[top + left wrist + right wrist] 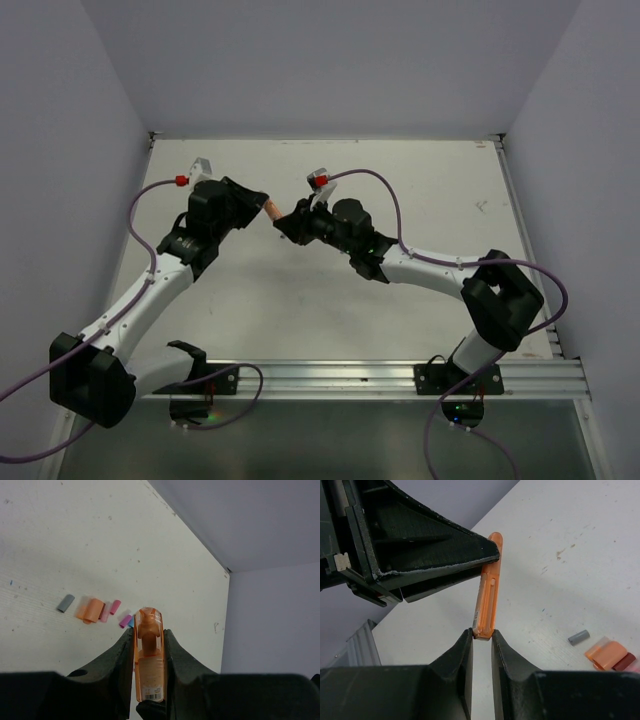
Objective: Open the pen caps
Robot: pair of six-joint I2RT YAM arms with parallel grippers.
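Left fingers (124,652) tight on orange marker (150,680); right fingers (464,652) tight on its cap (484,622); loose caps (92,610) on table (75,530)

The thick orange plastic marker (149,680) sits between left claw (148,633) at one end and right claw (481,634) at the other. White tabletop (60,540) lies beneath the marker, with short plastic caps (91,610) clustered on it.

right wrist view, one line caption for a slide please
The right gripper pinches the near end of an orange marker held by the left gripper, loose caps lying on the table.
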